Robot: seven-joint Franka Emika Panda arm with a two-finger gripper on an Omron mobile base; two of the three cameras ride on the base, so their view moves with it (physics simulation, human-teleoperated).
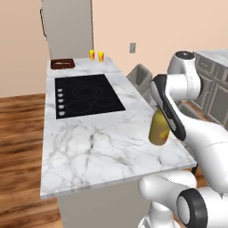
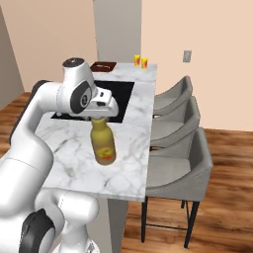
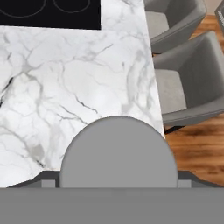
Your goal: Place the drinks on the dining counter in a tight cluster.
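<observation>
A squat amber-yellow bottle (image 1: 157, 131) with a red-yellow label (image 2: 104, 153) stands upright near the near right edge of the dining counter (image 1: 89, 147), a white grey-veined marble island. My gripper (image 2: 99, 117) comes down from above. Its fingers sit against both sides of the bottle's upper part, shut on it. In the hand view the bottle's round grey top (image 3: 118, 148) fills the gap between the fingertips (image 3: 49, 178), with the marble (image 3: 65, 87) below it. I cannot tell whether the bottle's base touches the counter.
A black glass cooktop (image 1: 87, 95) is inset in the far half of the counter. Behind it are a brown tray (image 1: 62, 63) and two small orange glasses (image 1: 96, 55). Grey chairs (image 2: 173, 163) line the counter's right side, over a wooden floor.
</observation>
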